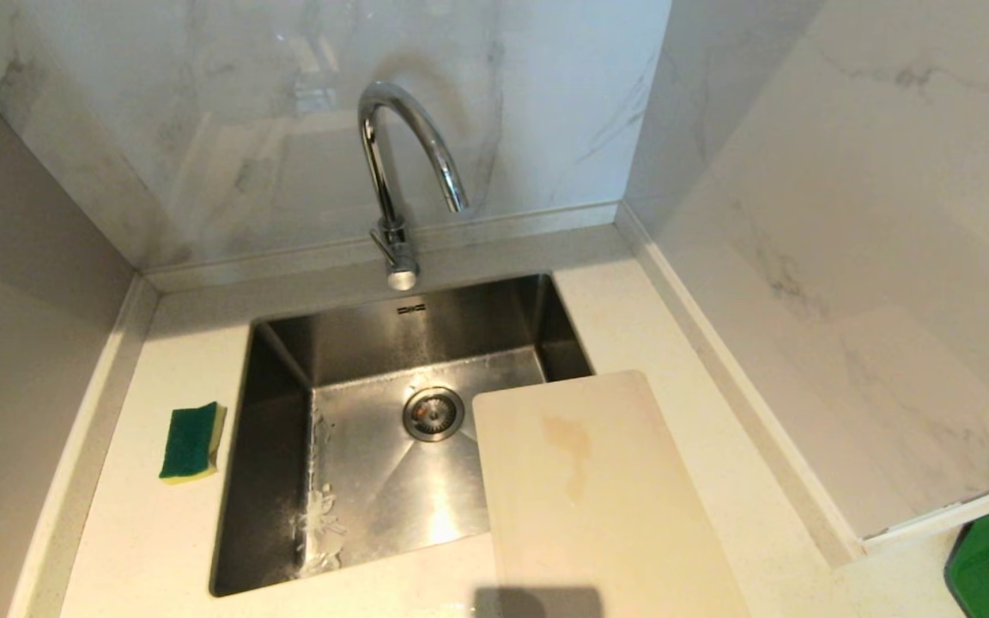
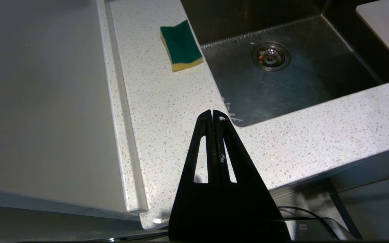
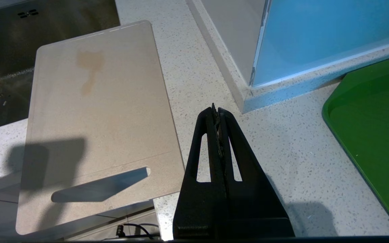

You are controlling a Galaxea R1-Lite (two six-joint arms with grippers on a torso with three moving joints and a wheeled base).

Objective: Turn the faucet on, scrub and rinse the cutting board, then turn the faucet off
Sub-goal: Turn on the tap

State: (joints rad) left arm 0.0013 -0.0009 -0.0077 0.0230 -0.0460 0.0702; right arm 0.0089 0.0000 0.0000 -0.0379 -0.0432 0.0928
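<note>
Sink (image 1: 288, 360) sunk in the middle of the worktop (image 1: 142, 532), drain (image 1: 433, 413) in its floor. Faucet (image 1: 391, 172) behind the sink, against the back wall (image 1: 288, 129), spout arching over the basin. Sponge (image 1: 192, 441) on the worktop just left of the sink. Cutting board (image 1: 597, 498) on the right, lying flat, its far left corner over the sink, its near end past the front edge of the worktop. Tray (image 3: 377, 135) further right, beyond the side wall (image 1: 846, 257).
</note>
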